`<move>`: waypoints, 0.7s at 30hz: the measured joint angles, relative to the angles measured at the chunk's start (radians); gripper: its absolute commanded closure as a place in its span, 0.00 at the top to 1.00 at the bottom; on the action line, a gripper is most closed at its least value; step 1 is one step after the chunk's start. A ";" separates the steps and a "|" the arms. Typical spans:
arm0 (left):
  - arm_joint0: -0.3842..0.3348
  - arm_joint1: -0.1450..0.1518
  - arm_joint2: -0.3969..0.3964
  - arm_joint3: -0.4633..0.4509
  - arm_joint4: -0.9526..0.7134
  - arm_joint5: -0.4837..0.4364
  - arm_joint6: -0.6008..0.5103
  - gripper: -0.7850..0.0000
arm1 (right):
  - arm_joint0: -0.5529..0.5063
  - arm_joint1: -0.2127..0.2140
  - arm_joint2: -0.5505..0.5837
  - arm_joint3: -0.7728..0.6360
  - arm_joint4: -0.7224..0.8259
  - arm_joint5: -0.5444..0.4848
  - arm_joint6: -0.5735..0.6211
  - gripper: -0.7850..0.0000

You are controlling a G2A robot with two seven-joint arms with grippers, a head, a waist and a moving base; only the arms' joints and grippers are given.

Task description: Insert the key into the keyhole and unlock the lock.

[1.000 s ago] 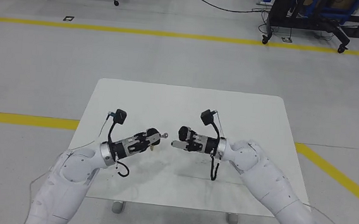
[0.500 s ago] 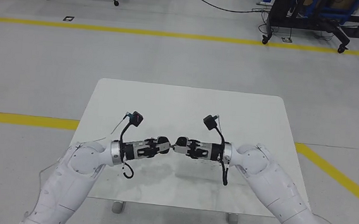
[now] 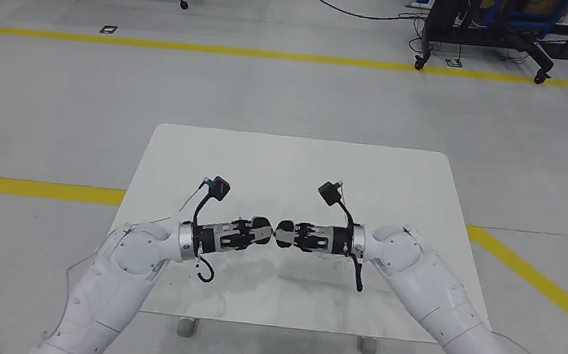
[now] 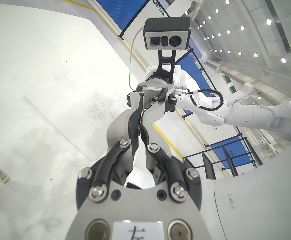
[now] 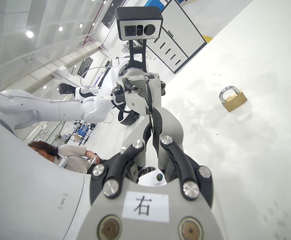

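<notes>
Now the left gripper [image 3: 266, 232] and right gripper [image 3: 284, 231] meet tip to tip above the table [image 3: 404, 186], jaws nearly closed, the right pinching the key [image 5: 151, 118]; the brass padlock [image 5: 233, 98] lies apart on the tabletop.

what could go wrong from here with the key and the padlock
1. The key is a thin sliver pinched at the tips of the right gripper, hard against the left gripper; a small misalignment could drop it.
2. The padlock lies loose on the table, held by neither gripper, so it may slide when the key is pushed in.
</notes>
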 measured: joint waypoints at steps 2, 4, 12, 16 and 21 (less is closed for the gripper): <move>0.000 0.001 -0.003 0.003 -0.002 0.000 0.009 1.00 | 0.000 0.002 0.003 0.003 0.005 -0.006 0.004 0.00; 0.002 0.003 -0.008 0.005 -0.002 0.001 0.022 1.00 | -0.001 0.004 0.008 0.005 0.009 -0.013 0.008 0.00; 0.054 0.024 -0.101 -0.024 0.112 0.013 0.125 1.00 | -0.043 0.033 0.109 0.024 0.032 -0.082 -0.031 0.00; 0.130 0.037 -0.133 -0.140 0.383 0.130 0.193 1.00 | -0.076 0.055 0.198 0.062 0.081 -0.141 -0.056 0.00; 0.186 0.038 -0.088 -0.253 0.693 0.326 0.237 1.00 | -0.076 0.055 0.195 0.062 0.080 -0.139 -0.056 0.00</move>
